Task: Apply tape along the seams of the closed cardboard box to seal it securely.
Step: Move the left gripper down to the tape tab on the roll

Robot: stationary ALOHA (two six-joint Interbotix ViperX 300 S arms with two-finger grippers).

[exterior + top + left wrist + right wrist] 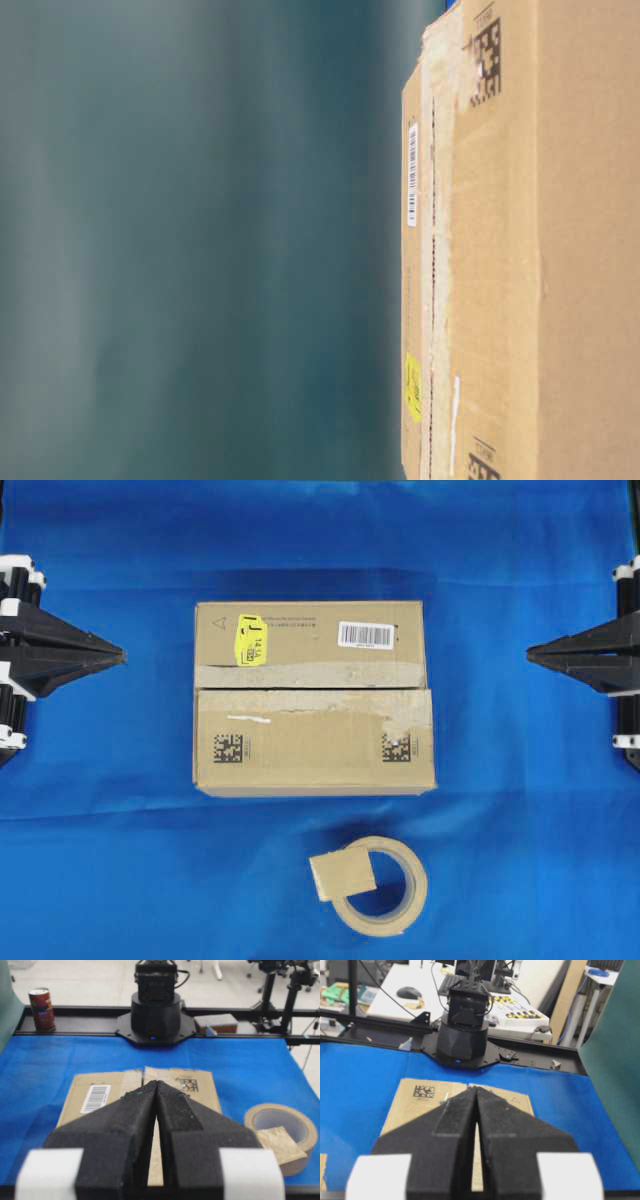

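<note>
The brown cardboard box lies closed in the middle of the blue cloth, with a yellow sticker, a white barcode label and two black square codes. Its seam runs left to right between the flaps, edged with pale torn tape. A squarish tan piece of tape rests on the tape roll in front of the box. My left gripper is shut and empty at the left edge. My right gripper is shut and empty at the right edge. Both stay well clear of the box.
The left wrist view shows the box, the roll and a red can beyond the table rail. The right wrist view shows the box and the opposite arm's base. The table-level view shows the box's top and side.
</note>
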